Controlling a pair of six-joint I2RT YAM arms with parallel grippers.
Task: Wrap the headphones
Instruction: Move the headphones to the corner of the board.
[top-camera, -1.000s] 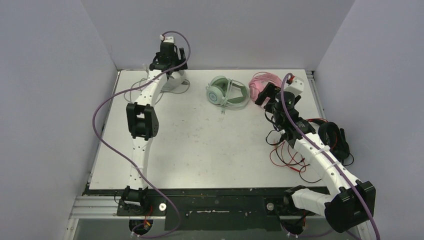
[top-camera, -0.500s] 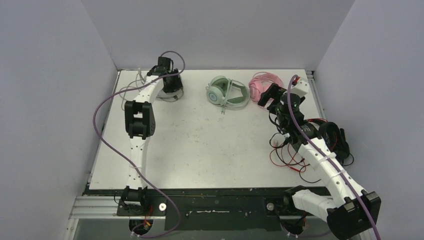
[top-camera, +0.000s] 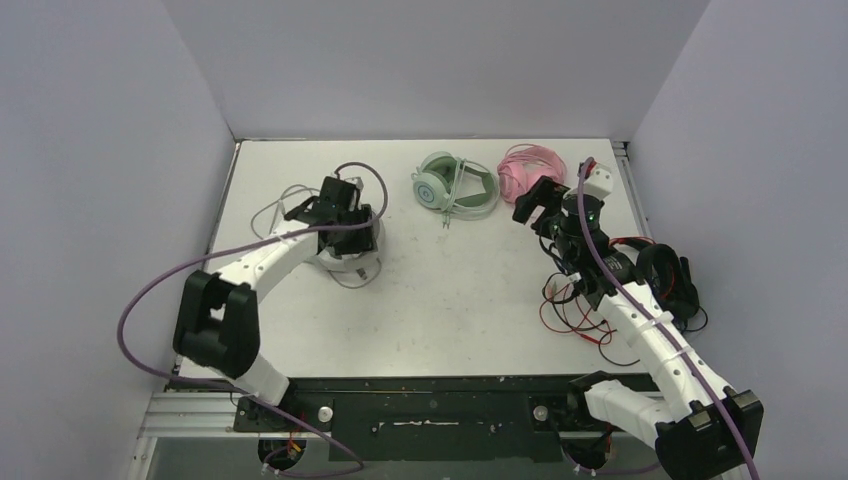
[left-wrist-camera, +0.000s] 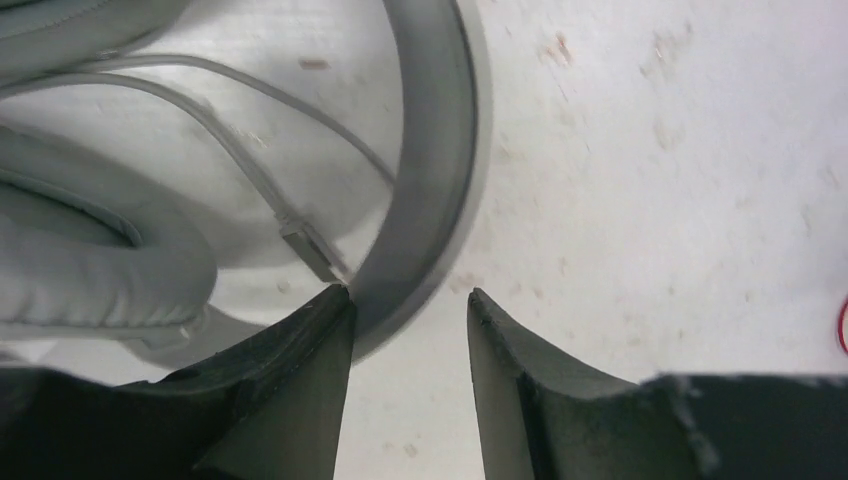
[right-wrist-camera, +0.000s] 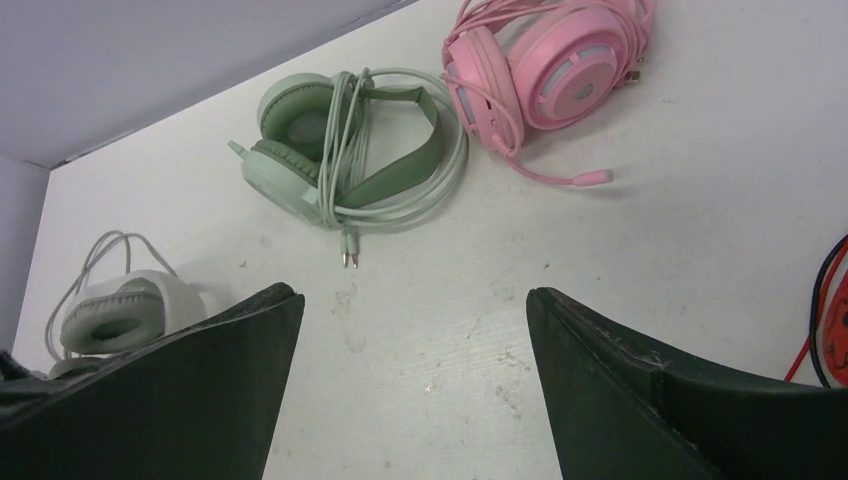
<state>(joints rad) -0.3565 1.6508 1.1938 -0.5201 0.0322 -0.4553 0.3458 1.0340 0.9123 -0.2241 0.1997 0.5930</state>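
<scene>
The pale grey-white headphones (top-camera: 352, 264) lie left of the table's middle, their thin cable (top-camera: 272, 206) trailing behind to the far left. My left gripper (top-camera: 345, 238) sits on top of them, its jaws (left-wrist-camera: 408, 292) closed partway on the grey headband (left-wrist-camera: 432, 150), with a padded cup (left-wrist-camera: 90, 270) to the left. The mint green headphones (top-camera: 455, 186) and the pink headphones (top-camera: 525, 166) rest at the back, each with its cable coiled round it. My right gripper (top-camera: 532, 200) hovers open just in front of the pink pair, nothing between its fingers (right-wrist-camera: 413, 295).
A tangle of red and black wires (top-camera: 578, 316) and a black round object (top-camera: 668, 276) lie by the right arm at the table's right edge. Grey walls close in the table on the left, back and right.
My left gripper closed partway on the pale headphones at the far left corner and pulled them toward the table's middle. The right gripper shifted only slightly.
</scene>
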